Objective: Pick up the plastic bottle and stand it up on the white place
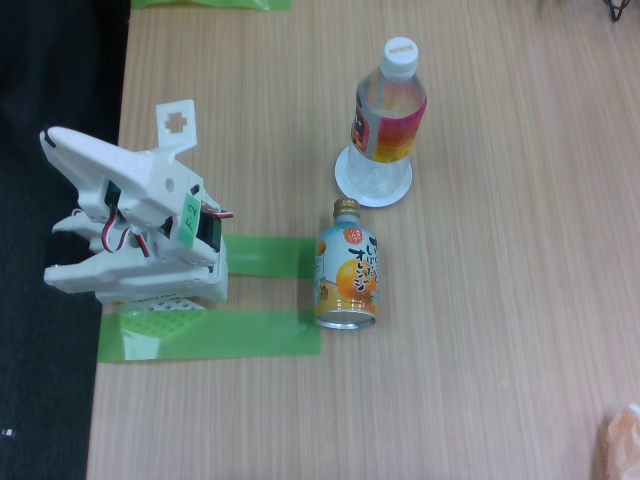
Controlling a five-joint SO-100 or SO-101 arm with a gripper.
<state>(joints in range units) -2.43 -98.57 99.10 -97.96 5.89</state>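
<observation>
In the fixed view the plastic bottle [390, 103] stands upright on the white place [373, 178], a small round dish on the wooden worktop [500, 330], in the far half and a little right of the middle. Its base sits inside the dish's rim and its white screw cap [401, 52] points up toward the camera. The red-orange-yellow label wraps the body, with a dark patch on its left side.

Just nearer than the dish lies a shorter orange-drink bottle-can [348, 278] with a gold cap, on its side with the cap pointing away from the camera. It is close to the dish but does not touch it. It rests at the right end of 2 strips of green tape [210, 335] that run parallel across the worktop toward its left edge.

The white arm [140, 225] is folded over its base at the left edge of the worktop, on the green tape. A green sticker [189, 218] sits on its side and red wires show beside it. The gripper [60, 150] points away to the left, over the dark area beyond the edge, well apart from both bottles. Its fingers hold nothing; whether they are parted or pressed together I cannot tell from this angle.

A pale orange object [622, 440] shows at the near right corner, and another green piece [210, 4] at the far edge.
</observation>
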